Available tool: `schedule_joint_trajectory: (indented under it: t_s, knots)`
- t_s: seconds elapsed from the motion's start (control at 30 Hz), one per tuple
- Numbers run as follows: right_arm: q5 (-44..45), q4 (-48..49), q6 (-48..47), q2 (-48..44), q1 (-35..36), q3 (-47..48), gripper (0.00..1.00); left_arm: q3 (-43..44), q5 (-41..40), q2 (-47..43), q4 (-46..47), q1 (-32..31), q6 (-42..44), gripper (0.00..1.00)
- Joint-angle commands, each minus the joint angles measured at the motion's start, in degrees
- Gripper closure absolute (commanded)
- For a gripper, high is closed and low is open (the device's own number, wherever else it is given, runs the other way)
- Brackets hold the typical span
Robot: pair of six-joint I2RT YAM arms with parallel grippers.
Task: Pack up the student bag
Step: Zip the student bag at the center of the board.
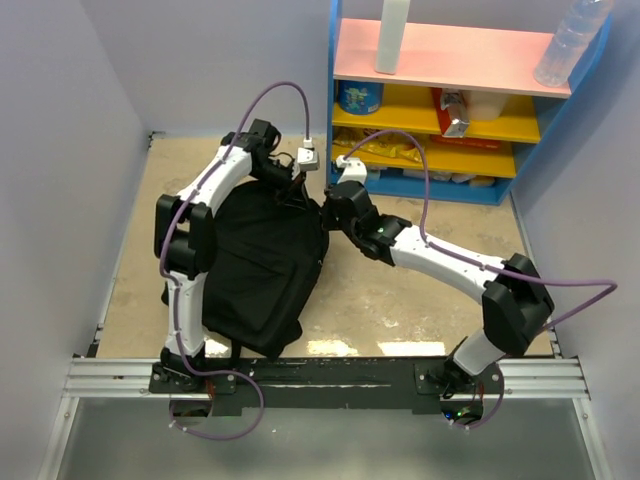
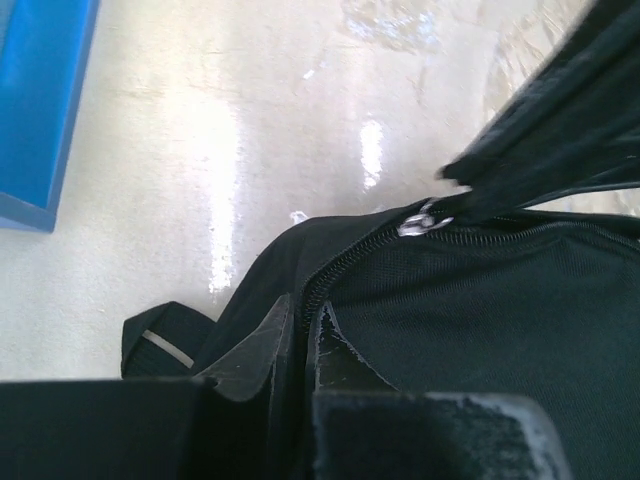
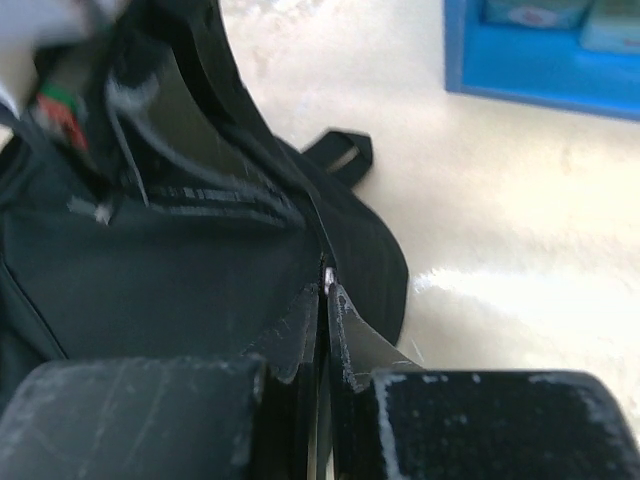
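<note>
The student bag (image 1: pixel 260 270), a soft black backpack, lies on the table's left half with its top toward the back. My left gripper (image 1: pixel 290 187) is at that top edge. In the left wrist view it (image 2: pixel 305 322) is shut on the bag's fabric (image 2: pixel 500 320) right beside the zipper line. My right gripper (image 1: pixel 323 214) meets the bag's top right corner. In the right wrist view it (image 3: pixel 325 295) is shut on a thin edge of the bag (image 3: pixel 150 280), with a silver zipper pull (image 3: pixel 327 272) at its tips. The same pull (image 2: pixel 425 217) shows in the left wrist view.
A blue, yellow and pink shelf (image 1: pixel 450 60) stands at the back right, holding a clear bottle (image 1: pixel 572 40), a white cylinder (image 1: pixel 392 35) and packets. Grey walls close in the left side and back. A black strap loop (image 2: pixel 160 345) lies flat on the tabletop beyond the bag.
</note>
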Motion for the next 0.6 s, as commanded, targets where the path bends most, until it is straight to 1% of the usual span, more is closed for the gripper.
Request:
schedule_joint_trajectory:
  t_s: [0.0, 0.03, 0.2, 0.33, 0.43, 0.57]
  knots:
    - [4.2, 0.3, 1.1, -7.3, 1.1, -3.5, 1.0, -2.6, -4.5, -5.6, 17.7, 0.2, -9.7, 1.0]
    - [4.4, 0.3, 1.4, -8.1, 1.2, -5.7, 1.0, -3.2, -5.2, -5.9, 19.1, 0.2, -12.3, 1.0]
    - [5.5, -0.1, 2.1, -12.9, 1.2, -10.8, 1.0, -5.1, -6.8, -7.0, 20.2, 0.3, -13.4, 1.0]
    - [4.0, -0.5, 3.7, -15.4, 1.6, -13.7, 1.0, -5.2, -7.1, -7.1, 21.3, 0.2, -15.8, 1.0]
    - [3.5, 0.1, 5.5, -15.7, 3.3, -15.8, 1.0, -5.3, -8.3, -7.5, 24.0, 0.2, -18.5, 1.0]
    - [4.1, 0.3, 7.7, -14.2, 8.8, -17.1, 1.0, -4.7, -10.4, -7.1, 27.1, -1.7, -22.0, 1.0]
